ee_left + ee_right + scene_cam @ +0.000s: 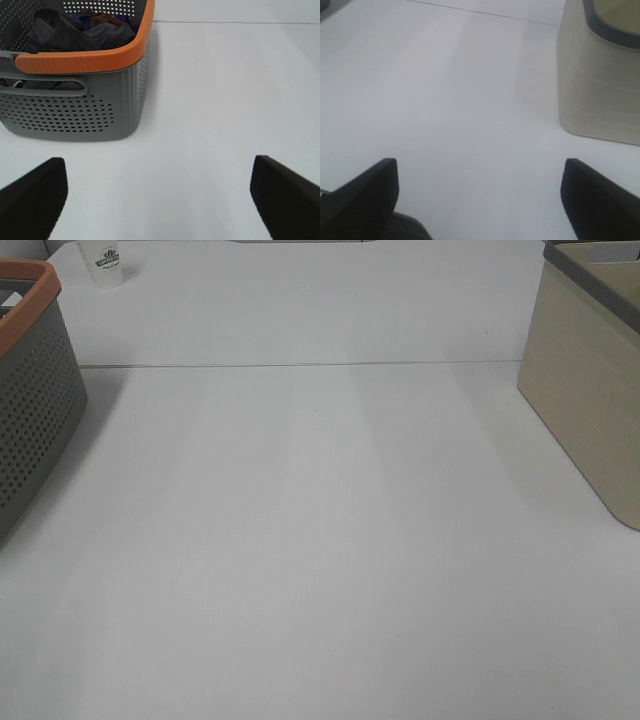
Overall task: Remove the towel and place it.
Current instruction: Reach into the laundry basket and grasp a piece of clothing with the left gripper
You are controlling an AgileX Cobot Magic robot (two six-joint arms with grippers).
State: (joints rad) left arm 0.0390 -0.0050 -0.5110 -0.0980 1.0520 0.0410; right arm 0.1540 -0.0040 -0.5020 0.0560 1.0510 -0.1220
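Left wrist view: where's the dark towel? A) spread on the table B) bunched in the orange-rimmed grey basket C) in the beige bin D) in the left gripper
B: the dark towel lies crumpled inside the basket, and the left gripper is open and empty over the table.

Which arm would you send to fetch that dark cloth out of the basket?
Left, probably: the left pincer, open, faces the basket holding the dark cloth; the right pincer faces the beige bin.

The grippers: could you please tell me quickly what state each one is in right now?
Left gripper: open, holding nothing.
Right gripper: open, holding nothing.
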